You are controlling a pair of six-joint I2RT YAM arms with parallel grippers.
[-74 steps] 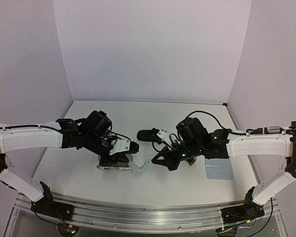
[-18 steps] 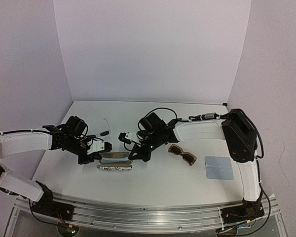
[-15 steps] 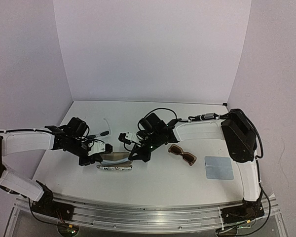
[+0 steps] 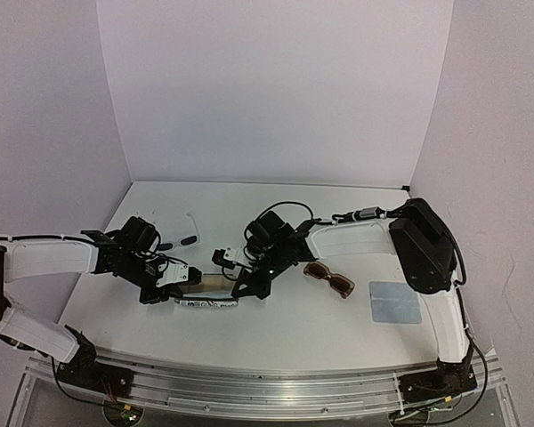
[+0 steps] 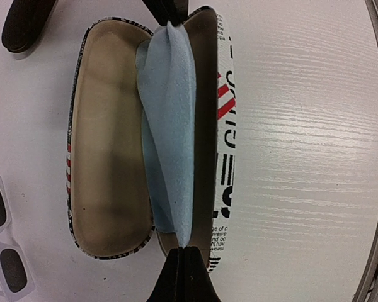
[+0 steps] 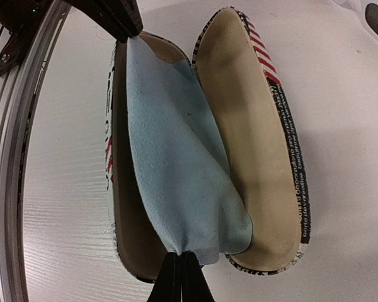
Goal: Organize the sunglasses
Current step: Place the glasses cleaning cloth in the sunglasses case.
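A white striped glasses case point(image 5: 223, 145) point(image 6: 283, 126) point(image 4: 209, 302) lies open on the table. A light-blue cloth point(image 5: 170, 126) point(image 6: 176, 163) is stretched lengthwise over one half of it. My left gripper point(image 5: 181, 250) point(image 4: 182, 285) is shut on one end of the cloth. My right gripper point(image 6: 181, 255) point(image 4: 239, 288) is shut on the other end. The white-framed sunglasses point(image 4: 178, 241) point(image 5: 3, 251) lie just beyond the left gripper. The brown sunglasses point(image 4: 329, 278) lie right of the right gripper, untouched.
A second light-blue cloth point(image 4: 394, 302) lies flat at the right. The metal rail point(image 4: 249, 387) runs along the near table edge, close to the striped case.
Since 2.5 s ago both arms have swung left to the striped case, uncovering the brown sunglasses. In the last half second the grippers shifted only slightly, still pinching the cloth.
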